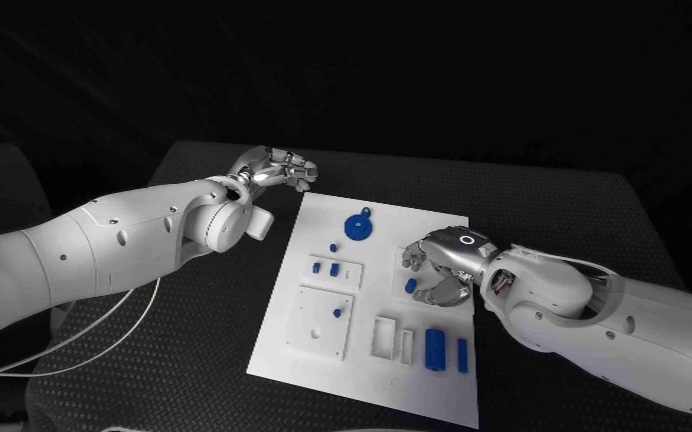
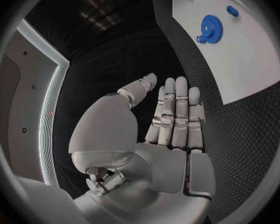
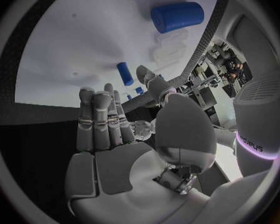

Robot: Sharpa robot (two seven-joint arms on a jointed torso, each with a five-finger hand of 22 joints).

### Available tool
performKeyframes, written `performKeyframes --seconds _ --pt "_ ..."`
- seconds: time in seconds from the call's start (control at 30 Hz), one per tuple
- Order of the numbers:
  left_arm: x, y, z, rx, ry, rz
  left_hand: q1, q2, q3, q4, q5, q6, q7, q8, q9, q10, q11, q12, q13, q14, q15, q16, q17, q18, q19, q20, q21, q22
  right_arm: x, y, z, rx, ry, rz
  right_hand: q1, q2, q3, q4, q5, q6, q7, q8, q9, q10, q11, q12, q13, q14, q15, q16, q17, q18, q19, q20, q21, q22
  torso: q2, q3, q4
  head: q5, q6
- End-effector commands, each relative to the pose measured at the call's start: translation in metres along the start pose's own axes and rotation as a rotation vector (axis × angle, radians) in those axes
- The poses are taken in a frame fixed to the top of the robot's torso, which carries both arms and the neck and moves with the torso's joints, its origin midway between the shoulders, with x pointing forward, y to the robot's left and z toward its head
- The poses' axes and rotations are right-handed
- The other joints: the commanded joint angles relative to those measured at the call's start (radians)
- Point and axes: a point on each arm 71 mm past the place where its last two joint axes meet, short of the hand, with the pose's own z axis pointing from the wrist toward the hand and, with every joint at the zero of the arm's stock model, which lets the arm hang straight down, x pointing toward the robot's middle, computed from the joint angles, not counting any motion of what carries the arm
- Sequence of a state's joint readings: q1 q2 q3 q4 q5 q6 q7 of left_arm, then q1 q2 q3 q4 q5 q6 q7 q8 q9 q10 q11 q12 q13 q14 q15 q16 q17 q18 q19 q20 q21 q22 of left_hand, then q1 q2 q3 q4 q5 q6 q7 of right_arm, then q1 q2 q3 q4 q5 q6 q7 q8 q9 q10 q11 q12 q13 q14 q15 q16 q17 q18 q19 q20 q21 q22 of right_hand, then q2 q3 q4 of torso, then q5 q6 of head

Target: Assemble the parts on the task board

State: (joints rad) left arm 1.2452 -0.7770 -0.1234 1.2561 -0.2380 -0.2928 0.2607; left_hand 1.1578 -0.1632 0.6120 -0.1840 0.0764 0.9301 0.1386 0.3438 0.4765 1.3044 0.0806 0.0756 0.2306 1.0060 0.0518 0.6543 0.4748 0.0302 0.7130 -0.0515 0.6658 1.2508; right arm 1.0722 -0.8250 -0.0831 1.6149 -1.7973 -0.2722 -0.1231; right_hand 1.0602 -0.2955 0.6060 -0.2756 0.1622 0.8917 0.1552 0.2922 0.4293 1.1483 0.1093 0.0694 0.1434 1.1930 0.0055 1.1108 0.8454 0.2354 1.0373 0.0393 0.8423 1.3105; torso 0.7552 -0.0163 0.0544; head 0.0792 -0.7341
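Hands both spread, holding nothing: left hand (image 1: 274, 168) off the task board (image 1: 310, 347), over counter (image 1: 188, 352); right hand (image 1: 440, 267) above board, blue gear (image 1: 358, 226) beyond it.

Robot lab: cluttered equipment benches (image 3: 217, 64)

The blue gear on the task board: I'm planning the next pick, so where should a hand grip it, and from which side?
Probably from above, fingers pinching opposite sides of the toothed rim. The blue gear lies flat on the task board, so only its rim offers purchase. The open left hand is nearer.
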Motion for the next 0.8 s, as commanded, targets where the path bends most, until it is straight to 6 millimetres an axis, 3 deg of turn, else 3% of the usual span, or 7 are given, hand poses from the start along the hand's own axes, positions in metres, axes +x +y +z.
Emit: performKeyframes --seconds 0.03,0.1,0.17,0.5,0.8 --pt "0.0019 -0.0022 0.0003 0.013 0.015 -0.009 -0.006 0.000 -0.003 0.003 0.000 -0.007 0.002 0.004 -0.001 -0.007 0.001 -0.002 -0.001 0.009 0.001 -0.006 0.002 0.003 -0.001 0.005 -0.004 0.001 0.0031 -0.0008 0.0005 0.001 0.033 -0.012 0.033 0.000 0.029 0.017 -0.049 0.008 -0.007 0.007 0.001 -0.003 0.004 0.008 -0.002 -0.001 -0.005 0.005 -0.002 0.026 -0.002 -0.002 -0.003 0.010 0.000 -0.0006 0.0014 -0.002 -0.001" --pt "0.0018 -0.0021 0.0003 0.013 0.015 -0.009 -0.007 0.000 -0.004 0.003 0.000 -0.007 0.002 0.004 -0.001 -0.007 0.001 -0.002 -0.001 0.009 0.001 -0.006 0.002 0.003 -0.001 0.005 -0.004 0.001 0.0039 -0.0005 0.0010 -0.001 0.039 -0.016 0.059 0.001 0.067 0.037 -0.101 0.024 -0.007 0.016 0.003 0.020 -0.002 0.019 -0.001 0.004 -0.012 0.007 -0.003 0.026 0.004 -0.003 -0.003 0.010 0.000 -0.0010 0.0022 -0.004 -0.001" --pt "0.0018 -0.0021 0.0005 0.013 0.015 -0.009 -0.007 0.000 -0.004 0.003 0.000 -0.007 0.002 0.004 -0.001 -0.007 0.001 -0.002 -0.001 0.009 0.001 -0.006 0.002 0.003 -0.001 0.005 -0.004 0.002 0.0048 0.0000 0.0014 -0.003 0.046 -0.018 0.073 0.000 0.091 0.049 -0.111 0.034 -0.007 0.022 0.004 0.033 -0.008 0.025 0.000 0.008 -0.015 0.008 -0.004 0.026 0.007 -0.004 -0.002 0.010 0.000 -0.0013 0.0025 -0.005 -0.001" --pt "0.0022 -0.0020 0.0010 0.011 0.015 -0.009 -0.007 0.001 -0.004 0.004 0.000 -0.007 0.002 0.004 -0.001 -0.007 0.001 -0.002 -0.001 0.010 0.001 -0.007 0.003 0.003 -0.001 0.005 -0.004 0.002 0.0060 0.0038 0.0029 -0.017 0.048 -0.016 0.083 0.011 0.144 0.107 -0.114 0.087 -0.022 0.054 0.015 0.097 -0.030 0.053 0.010 0.025 -0.037 0.013 -0.007 0.026 0.020 -0.012 0.009 0.014 0.000 -0.0007 0.0013 -0.006 -0.003" --pt "0.0022 -0.0019 0.0011 0.010 0.016 -0.009 -0.006 0.002 -0.003 0.004 0.001 -0.007 0.002 0.004 -0.001 -0.007 0.001 -0.002 -0.001 0.010 0.001 -0.008 0.004 0.003 0.000 0.005 -0.005 0.002 0.0078 0.0070 0.0055 -0.023 0.047 -0.013 0.078 0.012 0.148 0.119 -0.114 0.091 -0.024 0.056 0.015 0.102 -0.032 0.053 0.010 0.027 -0.039 0.013 -0.008 0.026 0.021 -0.013 0.011 0.015 0.000 -0.0001 0.0023 -0.007 -0.007"
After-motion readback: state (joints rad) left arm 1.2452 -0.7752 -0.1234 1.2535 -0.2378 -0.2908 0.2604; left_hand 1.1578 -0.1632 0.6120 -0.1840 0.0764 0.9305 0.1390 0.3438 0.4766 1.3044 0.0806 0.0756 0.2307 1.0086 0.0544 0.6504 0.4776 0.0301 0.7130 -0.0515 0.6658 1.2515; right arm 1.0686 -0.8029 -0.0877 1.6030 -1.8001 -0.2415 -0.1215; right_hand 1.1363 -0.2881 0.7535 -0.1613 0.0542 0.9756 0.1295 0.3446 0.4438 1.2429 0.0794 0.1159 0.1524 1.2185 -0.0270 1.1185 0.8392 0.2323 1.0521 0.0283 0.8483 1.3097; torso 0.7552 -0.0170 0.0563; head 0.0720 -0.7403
